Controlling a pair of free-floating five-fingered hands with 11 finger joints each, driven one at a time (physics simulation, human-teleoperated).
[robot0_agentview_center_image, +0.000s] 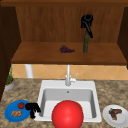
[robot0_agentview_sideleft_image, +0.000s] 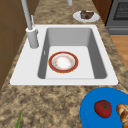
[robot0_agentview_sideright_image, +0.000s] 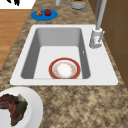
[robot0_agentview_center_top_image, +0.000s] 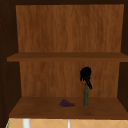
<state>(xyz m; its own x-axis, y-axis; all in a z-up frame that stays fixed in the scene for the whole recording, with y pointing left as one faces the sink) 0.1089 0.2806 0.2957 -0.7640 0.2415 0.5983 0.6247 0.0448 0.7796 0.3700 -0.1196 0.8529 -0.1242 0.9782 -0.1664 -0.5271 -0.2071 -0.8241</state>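
Right hand at bottle top, 12 o'clock, grip unclear; a nudge could tip it toward grapes. Left hand curled, idle by plate.

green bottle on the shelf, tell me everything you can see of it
The bottle is slim, dark green and glassy-looking, with a narrow neck. It stands upright on the lower wooden shelf, right of a bunch of purple grapes. The right hand hangs just above it, a dark finger reaching down to its top.
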